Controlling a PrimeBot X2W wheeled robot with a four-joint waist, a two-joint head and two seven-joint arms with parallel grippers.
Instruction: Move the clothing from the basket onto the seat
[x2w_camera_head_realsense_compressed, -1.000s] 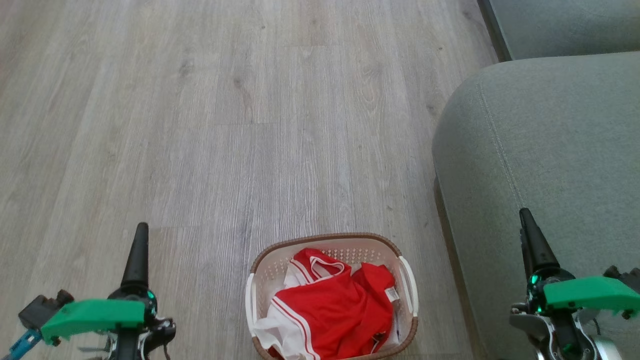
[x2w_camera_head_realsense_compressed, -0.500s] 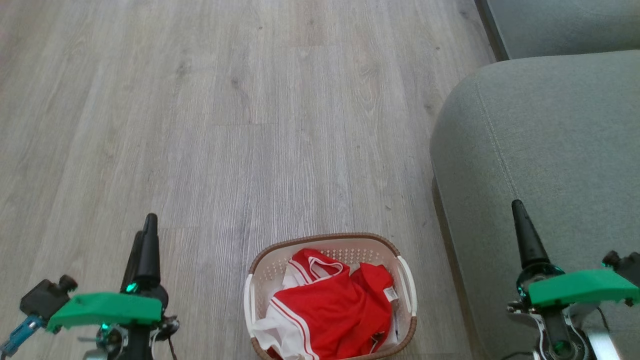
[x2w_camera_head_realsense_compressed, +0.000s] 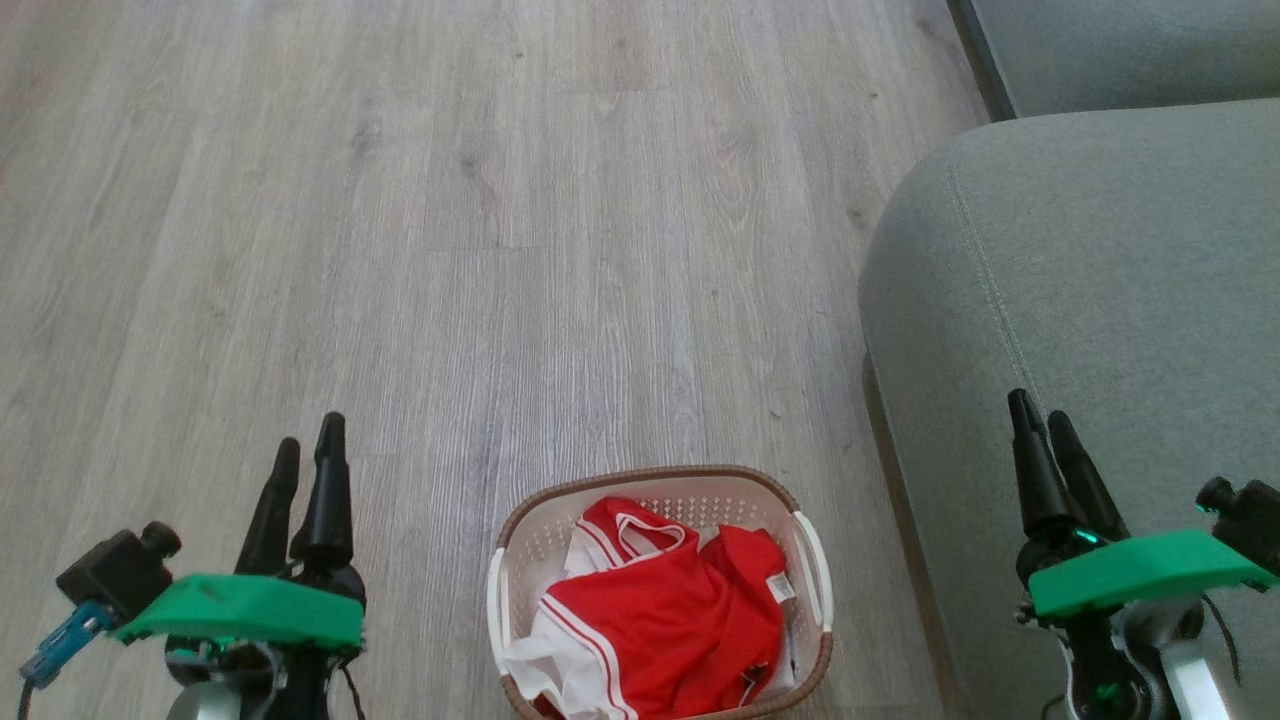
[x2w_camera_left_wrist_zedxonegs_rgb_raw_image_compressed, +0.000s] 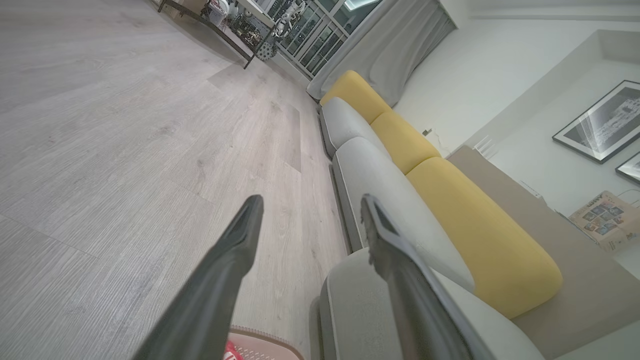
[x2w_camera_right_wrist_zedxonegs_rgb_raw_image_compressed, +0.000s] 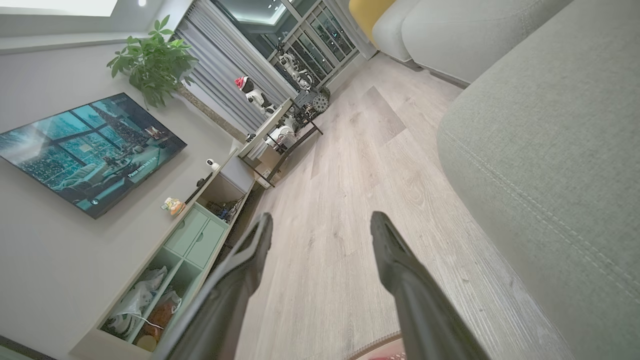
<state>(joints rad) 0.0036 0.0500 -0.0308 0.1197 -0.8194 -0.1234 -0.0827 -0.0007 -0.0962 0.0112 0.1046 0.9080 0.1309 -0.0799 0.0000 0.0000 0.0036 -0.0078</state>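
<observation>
The red clothing (x2w_camera_head_realsense_compressed: 672, 620) with white stripes lies bunched in the cream basket (x2w_camera_head_realsense_compressed: 660, 478) on the floor, bottom centre of the head view. The grey-green seat (x2w_camera_head_realsense_compressed: 1100, 290) rises just right of the basket. My left gripper (x2w_camera_head_realsense_compressed: 308, 440) hangs open over the floor left of the basket, holding nothing. My right gripper (x2w_camera_head_realsense_compressed: 1038, 410) stands open above the seat's front edge, also empty. In the left wrist view my left gripper (x2w_camera_left_wrist_zedxonegs_rgb_raw_image_compressed: 310, 202) has a sliver of the basket rim (x2w_camera_left_wrist_zedxonegs_rgb_raw_image_compressed: 270, 339) and red clothing (x2w_camera_left_wrist_zedxonegs_rgb_raw_image_compressed: 231, 351) below its fingers. In the right wrist view my right gripper (x2w_camera_right_wrist_zedxonegs_rgb_raw_image_compressed: 321, 220) points along the floor beside the seat (x2w_camera_right_wrist_zedxonegs_rgb_raw_image_compressed: 550, 150).
Pale wood flooring (x2w_camera_head_realsense_compressed: 450, 230) spreads ahead and to the left. A second sofa cushion (x2w_camera_head_realsense_compressed: 1120, 45) lies beyond the seat. Yellow back cushions (x2w_camera_left_wrist_zedxonegs_rgb_raw_image_compressed: 470, 225) line the sofa. A low TV cabinet (x2w_camera_right_wrist_zedxonegs_rgb_raw_image_compressed: 190, 255) and a wall screen (x2w_camera_right_wrist_zedxonegs_rgb_raw_image_compressed: 85, 150) stand across the room.
Both wrists have rolled: each gripper showed one finger edge-on, and now both fingers show side by side. Both grippers edged slightly up the view. The basket and clothing have not moved.
</observation>
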